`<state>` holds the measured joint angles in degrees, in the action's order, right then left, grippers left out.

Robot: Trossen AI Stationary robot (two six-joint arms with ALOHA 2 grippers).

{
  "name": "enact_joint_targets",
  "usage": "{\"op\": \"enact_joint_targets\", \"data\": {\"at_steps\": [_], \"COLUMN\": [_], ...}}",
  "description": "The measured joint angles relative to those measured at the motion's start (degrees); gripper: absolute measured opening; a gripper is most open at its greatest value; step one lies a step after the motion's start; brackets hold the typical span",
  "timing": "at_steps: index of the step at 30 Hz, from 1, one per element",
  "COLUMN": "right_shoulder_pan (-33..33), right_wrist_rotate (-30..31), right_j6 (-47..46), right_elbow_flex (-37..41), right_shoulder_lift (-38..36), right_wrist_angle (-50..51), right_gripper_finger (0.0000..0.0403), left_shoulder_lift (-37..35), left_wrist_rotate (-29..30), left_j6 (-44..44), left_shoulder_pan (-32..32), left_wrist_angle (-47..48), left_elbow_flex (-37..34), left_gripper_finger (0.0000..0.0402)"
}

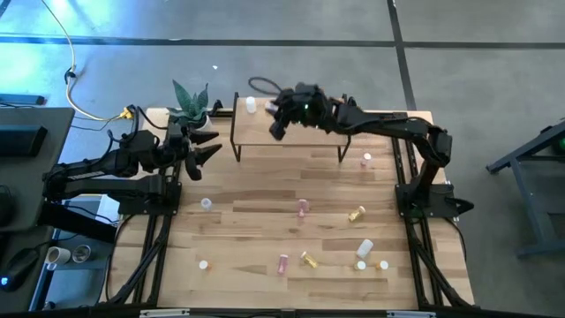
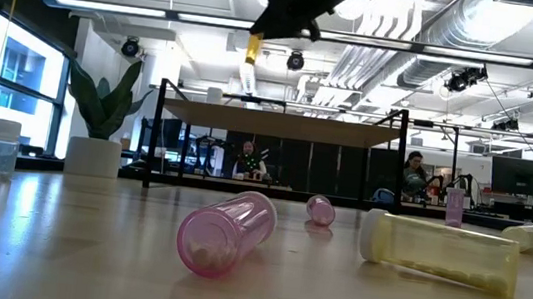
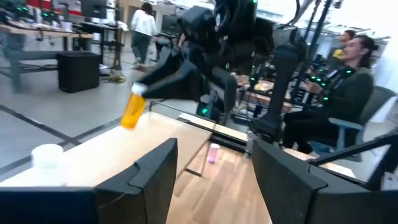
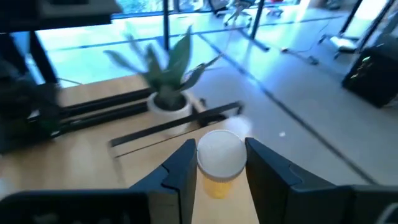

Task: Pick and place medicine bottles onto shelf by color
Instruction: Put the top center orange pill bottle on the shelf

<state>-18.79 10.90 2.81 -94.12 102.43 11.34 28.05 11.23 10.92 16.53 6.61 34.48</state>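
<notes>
My right gripper [image 1: 275, 129] is over the left part of the light-wood shelf [image 1: 300, 140] and is shut on an orange-yellow bottle [image 2: 253, 51] with a white cap. The bottle also shows in the left wrist view [image 3: 131, 112]. A white bottle [image 1: 251, 105] stands on the shelf's far left corner. My left gripper [image 1: 210, 146] is open and empty, raised left of the shelf beside the plant. Several pink, yellow and white bottles lie on the tabletop, among them a pink one [image 1: 303, 207] and a yellow one [image 1: 356, 214]. My right gripper pinches the bottle between its two fingers at the white cap end [image 4: 219, 155], one finger on each side. The fingers slant down from the table's right. The orange body [image 3: 130, 116] hangs below the fingers, slightly tilted, clear above the shelf board.
A potted plant [image 1: 190, 104] stands at the table's far left corner, next to my left gripper. Loose bottles lie near the front edge [image 1: 283, 263], [image 1: 364, 248]. A pink bottle [image 1: 367, 159] stands right of the shelf's legs. People sit beyond the table [image 3: 348, 87].
</notes>
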Motion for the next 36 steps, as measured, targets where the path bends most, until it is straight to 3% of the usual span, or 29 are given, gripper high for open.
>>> {"op": "enact_joint_targets", "data": {"at_steps": [6, 12, 24, 36], "right_shoulder_pan": [-4.5, -8.3, -9.0, -10.5], "right_wrist_rotate": [-2.5, -5.2, -8.4, -11.8], "right_j6": [2.2, -2.5, 1.9, 5.2], "right_elbow_flex": [-3.7, -3.3, 9.0, 9.6], "right_shoulder_lift": [0.0, 0.0, 0.1, 2.8], "right_wrist_angle": [3.0, 6.3, -7.1, -8.7], "right_gripper_finger": [0.0106, 0.0106, 0.0106, 0.0106], "left_shoulder_lift": [0.0, 0.0, 0.0, 0.1], "left_wrist_rotate": [2.6, 5.0, 9.9, 14.0], "left_j6": [-1.1, -1.1, -2.6, -2.6], "left_shoulder_pan": [0.0, 0.0, 0.0, 0.1], "left_wrist_angle": [0.0, 0.0, 0.0, -0.5], "left_elbow_flex": [0.0, 0.0, 0.0, 0.0], "left_gripper_finger": [0.0197, 0.0197, 0.0197, 0.0197]}}
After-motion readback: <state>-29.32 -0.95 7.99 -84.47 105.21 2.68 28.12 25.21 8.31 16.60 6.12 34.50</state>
